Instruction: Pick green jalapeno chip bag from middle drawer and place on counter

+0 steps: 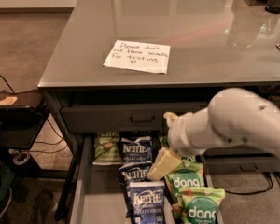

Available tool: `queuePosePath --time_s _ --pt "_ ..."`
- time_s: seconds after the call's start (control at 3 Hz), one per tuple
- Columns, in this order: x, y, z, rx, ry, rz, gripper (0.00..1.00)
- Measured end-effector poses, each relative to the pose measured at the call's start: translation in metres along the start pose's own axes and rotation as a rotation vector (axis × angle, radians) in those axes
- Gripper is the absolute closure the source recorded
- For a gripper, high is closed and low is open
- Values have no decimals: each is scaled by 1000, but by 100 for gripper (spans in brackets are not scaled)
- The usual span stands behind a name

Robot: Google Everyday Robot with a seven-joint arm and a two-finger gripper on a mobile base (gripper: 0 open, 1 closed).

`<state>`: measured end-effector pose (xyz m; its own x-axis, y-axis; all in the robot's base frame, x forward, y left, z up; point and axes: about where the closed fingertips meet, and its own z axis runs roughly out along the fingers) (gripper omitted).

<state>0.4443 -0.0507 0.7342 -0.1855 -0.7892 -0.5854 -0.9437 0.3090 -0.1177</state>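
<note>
My gripper (161,165) over the open middle drawer (90,200)
It hangs between the dark blue Kettle bags (136,148) and the dang bags (189,182). The green jalapeno chip bag (107,148) lies apart to its left, in the drawer's far-left corner. Whether I grip anything, I cannot tell.

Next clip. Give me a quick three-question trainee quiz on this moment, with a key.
1. True or false: the green jalapeno chip bag already lies on the counter.
2. Pick one. The gripper is: A) above the counter; B) above the open middle drawer, next to the Kettle bags; C) down at the floor.
3. Fill in: in the camera view, the green jalapeno chip bag lies to the ___ of the Kettle bags.
Key: 1 false, it is in the drawer; 2 B; 3 left.
</note>
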Motion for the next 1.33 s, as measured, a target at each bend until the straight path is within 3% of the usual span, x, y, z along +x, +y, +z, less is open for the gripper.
queuePosePath --time_s 0.33,0.67,1.0,1.33 --pt "27 5 75 -19 0 -61 0" --pt "41 3 156 -36 -16 -64 0" --pt "38 2 214 -39 -51 -60 0" --pt "38 2 215 -39 -52 -60 0"
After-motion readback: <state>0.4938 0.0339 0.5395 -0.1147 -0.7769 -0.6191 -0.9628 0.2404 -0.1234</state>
